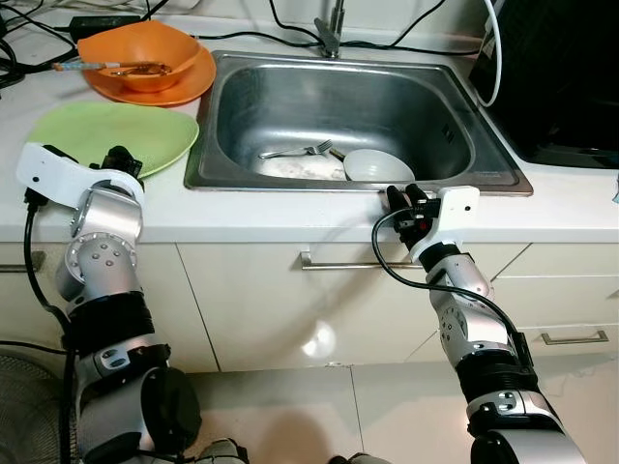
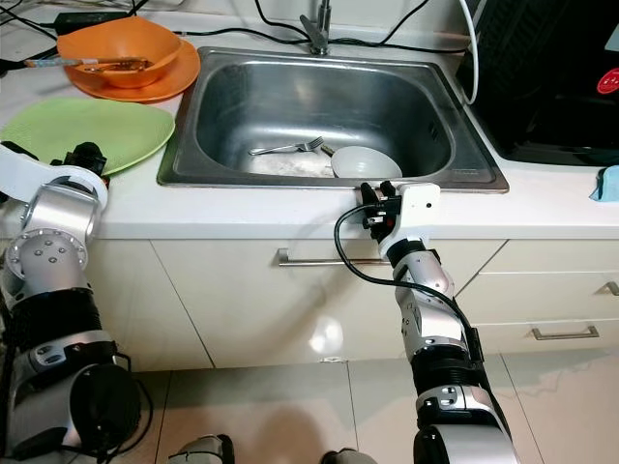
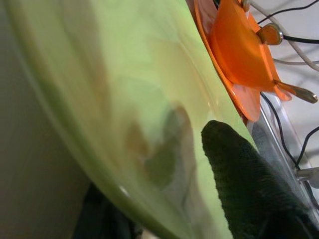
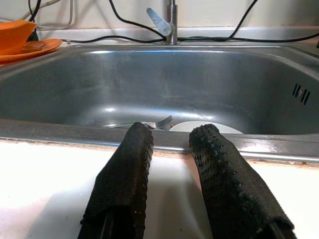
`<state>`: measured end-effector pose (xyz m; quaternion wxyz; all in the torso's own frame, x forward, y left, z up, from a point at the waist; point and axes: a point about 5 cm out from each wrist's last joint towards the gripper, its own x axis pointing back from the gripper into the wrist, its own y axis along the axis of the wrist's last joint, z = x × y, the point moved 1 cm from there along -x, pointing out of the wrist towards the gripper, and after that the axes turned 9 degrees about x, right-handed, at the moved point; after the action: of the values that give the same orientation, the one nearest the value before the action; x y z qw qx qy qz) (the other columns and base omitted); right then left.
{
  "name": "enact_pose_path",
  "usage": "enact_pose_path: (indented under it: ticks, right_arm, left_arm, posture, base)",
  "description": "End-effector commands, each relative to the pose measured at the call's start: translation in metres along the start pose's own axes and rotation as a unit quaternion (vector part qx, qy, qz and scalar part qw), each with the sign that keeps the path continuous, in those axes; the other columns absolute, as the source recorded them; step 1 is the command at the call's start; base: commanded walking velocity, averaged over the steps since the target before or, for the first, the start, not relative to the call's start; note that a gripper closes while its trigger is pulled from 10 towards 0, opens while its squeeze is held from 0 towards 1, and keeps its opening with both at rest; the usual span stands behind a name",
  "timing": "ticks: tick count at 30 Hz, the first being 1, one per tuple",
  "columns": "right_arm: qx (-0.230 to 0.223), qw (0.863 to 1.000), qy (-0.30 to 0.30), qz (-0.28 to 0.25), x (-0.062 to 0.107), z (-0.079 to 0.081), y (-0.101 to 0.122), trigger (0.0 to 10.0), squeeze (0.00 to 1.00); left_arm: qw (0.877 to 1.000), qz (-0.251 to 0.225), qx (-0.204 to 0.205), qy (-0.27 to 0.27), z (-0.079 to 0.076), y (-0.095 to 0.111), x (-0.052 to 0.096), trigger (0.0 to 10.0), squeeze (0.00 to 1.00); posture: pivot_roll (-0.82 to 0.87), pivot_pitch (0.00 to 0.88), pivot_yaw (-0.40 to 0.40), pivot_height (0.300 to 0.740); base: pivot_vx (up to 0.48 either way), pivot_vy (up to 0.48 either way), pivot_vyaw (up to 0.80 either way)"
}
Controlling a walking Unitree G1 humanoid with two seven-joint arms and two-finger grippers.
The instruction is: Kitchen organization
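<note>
- The left gripper [image 1: 124,159] sits at the near edge of the green plate [image 1: 106,130] on the white counter [image 1: 290,213]; in the left wrist view one black finger [image 3: 249,189] lies over the plate's top face and a dark shape shows beneath the rim, so the fingers appear closed on the plate's edge.
- Beyond that finger stand the orange bowl [image 1: 140,53] and the orange plate [image 1: 184,87] under it, with utensils [image 1: 111,68] resting in the bowl.
- The right gripper [image 2: 372,208] rests on the counter just short of the front rim of the steel sink [image 1: 464,116]; its two fingers [image 4: 129,169] are a little apart and hold nothing.
- Just past those fingertips, down in the basin, lie a white bowl [image 1: 377,166] and a fork [image 1: 295,151], the fork beside the bowl.
- The tap [image 4: 167,22] rises at the far rim, straight ahead of the right fingers, with black cables [image 1: 290,39] trailing behind it.
- Below the fingers, cabinet fronts carry a metal handle [image 1: 338,261].
</note>
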<state>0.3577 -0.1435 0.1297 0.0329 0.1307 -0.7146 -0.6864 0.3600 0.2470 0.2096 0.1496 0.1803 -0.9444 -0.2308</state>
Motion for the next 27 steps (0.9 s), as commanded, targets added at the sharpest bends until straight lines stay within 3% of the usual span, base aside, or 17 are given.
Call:
enact_pose_path:
  ticks: [1, 18, 26, 27]
  right_arm:
    - [0.000, 1.000, -0.001, 0.002, 0.000, -0.002, 0.001, 10.0, 0.00]
    - [-0.002, 1.000, 0.004, 0.001, 0.000, 0.001, 0.000, 10.0, 0.00]
    - [-0.001, 1.000, 0.005, 0.002, 0.000, 0.000, 0.000, 10.0, 0.00]
    - [-0.001, 1.000, 0.006, 0.003, 0.000, 0.000, 0.000, 10.0, 0.00]
  left_arm:
    - [1.000, -0.001, -0.010, 0.006, -0.001, -0.004, 0.002, 0.0, 0.00]
    - [1.000, -0.020, -0.007, 0.001, -0.002, -0.002, 0.007, 0.0, 0.00]
    - [0.999, -0.034, -0.014, -0.010, -0.010, -0.003, 0.020, 0.0, 0.00]
    - [0.999, -0.031, -0.015, -0.008, -0.010, -0.006, 0.022, 4.2, 0.00]
  posture:
    - [-0.04, 0.101, -0.073, 0.740]
    - [-0.03, 0.085, -0.069, 0.740]
    - [-0.03, 0.093, -0.073, 0.740]
    - [-0.03, 0.093, -0.073, 0.740]
  base:
    - [0.000, 0.000, 0.00]
    - [0.000, 0.000, 0.00]
    - [0.000, 0.000, 0.00]
    - [0.000, 0.000, 0.00]
